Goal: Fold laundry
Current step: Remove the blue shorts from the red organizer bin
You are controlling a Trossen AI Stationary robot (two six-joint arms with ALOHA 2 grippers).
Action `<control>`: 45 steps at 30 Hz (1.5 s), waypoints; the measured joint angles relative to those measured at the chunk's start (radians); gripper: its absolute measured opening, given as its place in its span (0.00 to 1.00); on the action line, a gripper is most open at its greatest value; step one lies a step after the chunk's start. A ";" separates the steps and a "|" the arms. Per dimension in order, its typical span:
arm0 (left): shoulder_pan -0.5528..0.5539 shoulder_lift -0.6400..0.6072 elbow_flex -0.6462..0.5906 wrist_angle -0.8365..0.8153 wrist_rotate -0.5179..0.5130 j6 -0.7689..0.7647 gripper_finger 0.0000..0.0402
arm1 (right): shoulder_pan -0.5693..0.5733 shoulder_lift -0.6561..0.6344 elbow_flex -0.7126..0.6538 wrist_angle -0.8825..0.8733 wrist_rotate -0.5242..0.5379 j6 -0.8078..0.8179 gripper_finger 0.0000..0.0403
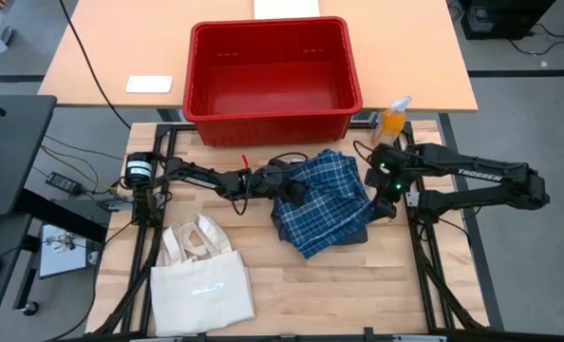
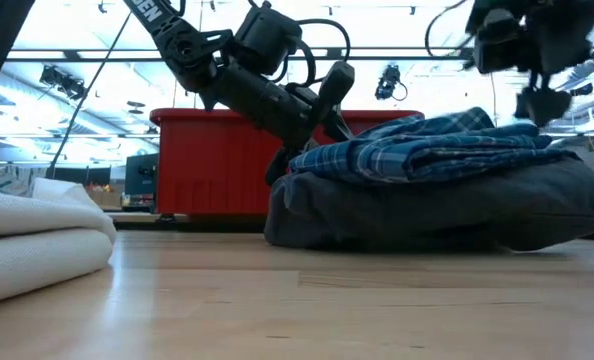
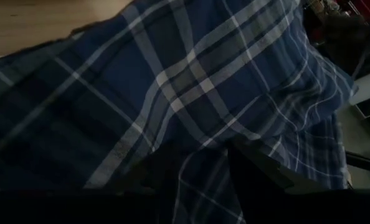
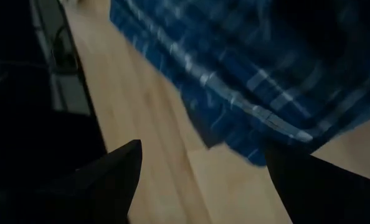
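plaid piece [image 1: 322,201] mid-worktop, folded atop a charcoal garment [image 2: 447,215] | left gripper [image 1: 291,187] at its left edge, jaws pinching plaid cloth | right gripper [image 1: 388,193] just off right edge, jaws spread, empty | left nearer

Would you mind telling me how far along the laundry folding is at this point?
Partly done: the plaid piece lies folded on a dark grey garment. In hand: the left gripper is at the plaid's edge, and the right gripper hangs open beside the pile. Left: the red bin looks empty.
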 joint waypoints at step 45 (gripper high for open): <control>-0.029 -0.104 -0.002 -0.059 0.043 0.088 0.36 | -0.088 0.130 0.177 0.146 1.123 -0.050 0.86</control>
